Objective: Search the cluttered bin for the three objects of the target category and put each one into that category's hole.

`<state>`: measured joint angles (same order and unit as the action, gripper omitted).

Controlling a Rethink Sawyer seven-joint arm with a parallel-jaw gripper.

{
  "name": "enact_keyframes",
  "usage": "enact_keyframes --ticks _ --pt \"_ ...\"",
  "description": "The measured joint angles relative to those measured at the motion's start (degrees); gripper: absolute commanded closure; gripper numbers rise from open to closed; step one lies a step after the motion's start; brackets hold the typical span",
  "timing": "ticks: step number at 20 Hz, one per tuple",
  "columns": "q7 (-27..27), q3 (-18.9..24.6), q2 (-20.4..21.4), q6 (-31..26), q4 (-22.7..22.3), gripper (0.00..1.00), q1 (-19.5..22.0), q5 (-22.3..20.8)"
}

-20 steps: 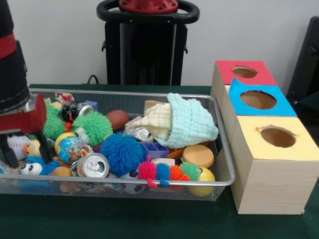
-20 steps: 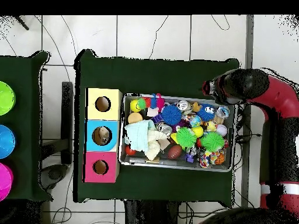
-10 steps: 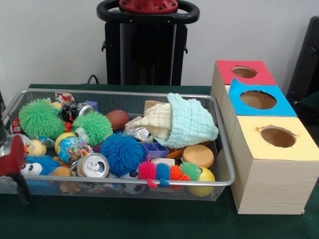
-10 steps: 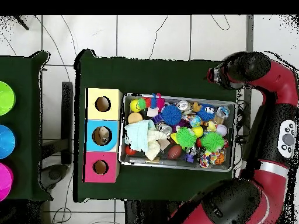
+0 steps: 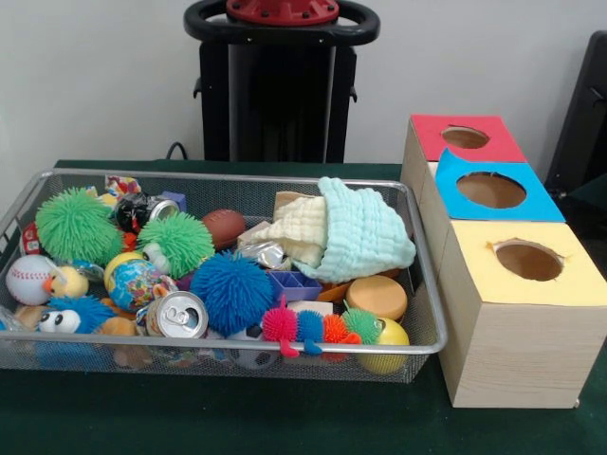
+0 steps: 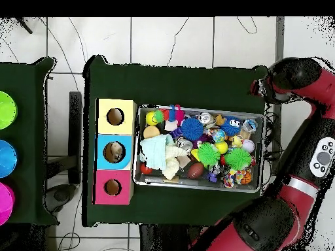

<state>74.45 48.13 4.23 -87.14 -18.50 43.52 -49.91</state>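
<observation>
Front view: bin (image 5: 422, 284) sits mid-table w/ three boxes in a row just off its right side, running front to back; a hole (image 5: 490, 190) is in each box. In the bin: cloth (image 5: 356, 232) back right, can (image 5: 176, 315) at front rim, baseball (image 5: 30, 279) by the left end.

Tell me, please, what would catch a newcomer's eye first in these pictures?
The bin, heaped with bright toys, stands out: fuzzy green balls, a blue one and a pale cloth. Beside it stand three boxes topped red, blue and yellow, a hole in each. Overhead, the red arm curves outside the bin.
</observation>
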Motion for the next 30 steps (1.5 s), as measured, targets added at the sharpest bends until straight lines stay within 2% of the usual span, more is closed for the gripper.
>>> enact_keyframes --ticks 5,7,8,9,11,14,19,23,30 --pt "0.00 -2.14 1.86 0.08 -3.76 0.00 2.93 3.52" --pt "0.00 -3.62 3.48 0.89 -7.22 0.00 4.37 5.70" --pt "0.00 -5.19 5.76 2.63 -11.75 0.00 5.90 8.02" --pt "0.00 -5.94 7.02 3.59 -14.09 0.00 6.57 9.18" --pt "0.00 -6.65 8.33 4.76 -16.47 0.00 7.17 10.21" --pt "0.00 -8.68 13.00 8.88 -24.18 0.00 8.46 13.18" --pt "0.00 -10.60 18.17 14.02 -31.94 0.00 8.25 15.72" --pt "0.00 -10.98 20.53 16.75 -36.05 0.00 7.32 16.78" --pt "0.00 -11.66 23.75 17.76 -42.61 0.00 6.13 18.63"
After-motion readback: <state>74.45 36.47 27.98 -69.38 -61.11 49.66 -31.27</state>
